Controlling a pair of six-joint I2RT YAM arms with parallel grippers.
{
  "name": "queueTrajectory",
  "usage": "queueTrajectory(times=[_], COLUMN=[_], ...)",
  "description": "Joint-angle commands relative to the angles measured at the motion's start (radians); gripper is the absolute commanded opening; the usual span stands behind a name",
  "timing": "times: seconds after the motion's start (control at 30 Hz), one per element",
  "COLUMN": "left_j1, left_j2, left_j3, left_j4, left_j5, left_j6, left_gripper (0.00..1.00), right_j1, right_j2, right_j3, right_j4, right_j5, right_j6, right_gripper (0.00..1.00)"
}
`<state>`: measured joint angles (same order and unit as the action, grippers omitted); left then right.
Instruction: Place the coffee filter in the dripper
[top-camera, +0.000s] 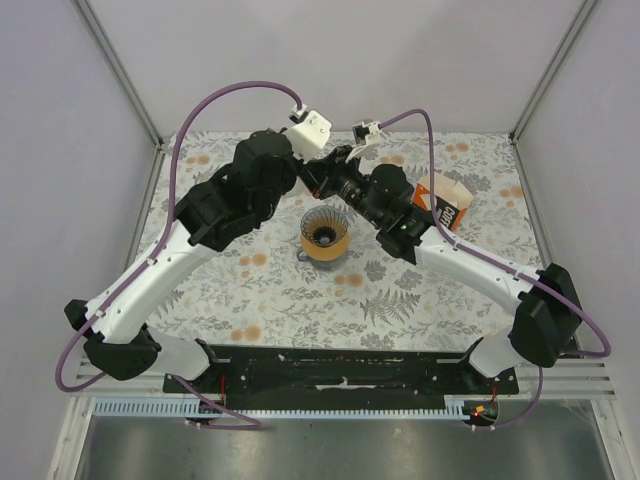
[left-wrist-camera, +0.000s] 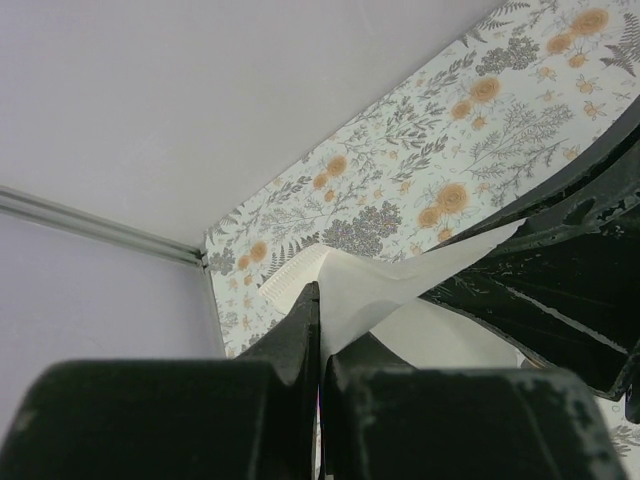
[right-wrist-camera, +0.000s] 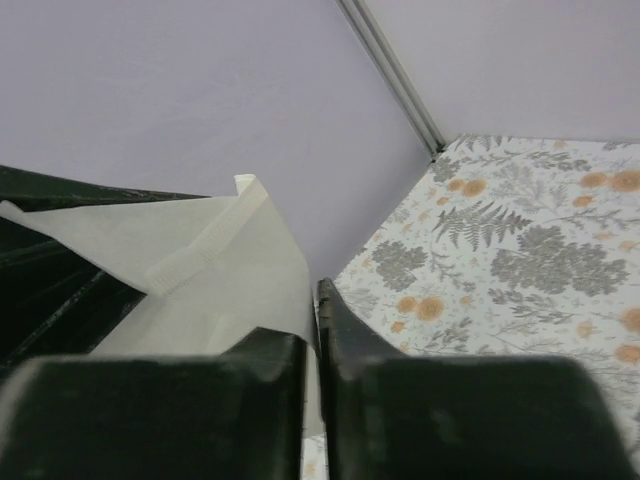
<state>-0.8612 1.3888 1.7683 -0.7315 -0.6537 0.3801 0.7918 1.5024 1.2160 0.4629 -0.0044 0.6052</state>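
Observation:
The dripper, a ribbed grey cone with an orange-brown collar, stands upright on the floral cloth at the middle. Both grippers meet just behind and above it. My left gripper is shut on one edge of the white paper coffee filter. My right gripper is shut on another edge of the same filter. The filter is held in the air between them, partly spread. The arms hide it in the top view. Each wrist view shows the other gripper's dark fingers on the paper.
An orange-and-white carton lies right of the dripper, beside the right forearm. The floral cloth covers the table. Grey walls with metal corner posts close in the back and sides.

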Motion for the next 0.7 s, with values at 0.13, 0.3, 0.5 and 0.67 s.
queueTrajectory(times=[0.13,0.3,0.5,0.67], left_j1=[-0.018,-0.021,-0.021,-0.021], left_j2=[0.006,0.019,0.036,0.018], left_j3=[0.066,0.126,0.181,0.137], left_j4=[0.009,-0.019,-0.077,-0.075], left_j5=[0.002,0.002,0.052,0.023], left_j6=[-0.044,-0.096,-0.171,-0.149], left_gripper=[0.02,0.02,0.02,0.02], right_j1=[-0.002,0.011,0.018,0.018], right_j2=[0.005,0.038,0.074,0.024], right_j3=[0.014,0.027,0.036,-0.018], right_j4=[0.140,0.181,0.233,0.217], right_j5=[-0.084,-0.106,-0.062,0.055], right_j6=[0.085,0.159,0.200,0.163], right_gripper=[0.44,0.46,0.30,0.01])
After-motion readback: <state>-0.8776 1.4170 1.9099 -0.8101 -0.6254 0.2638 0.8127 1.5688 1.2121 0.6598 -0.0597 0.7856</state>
